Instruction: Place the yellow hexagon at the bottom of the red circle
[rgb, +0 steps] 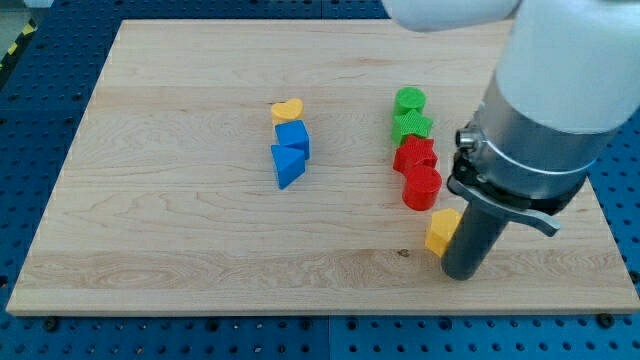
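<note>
**Nearly there: hexagon sits low-right of the circle**

Now my tip (463, 272) rests on the board (180, 250), touching the right side of the yellow hexagon (441, 231). It grips nothing; it is a bare rod that only pushes. The hexagon lies just below the red circle (421, 187), offset a little to the view's right. I judge this the closing step: a short nudge toward the view's left should centre it under the circle, kept gentle so the circle itself is not knocked.
</note>
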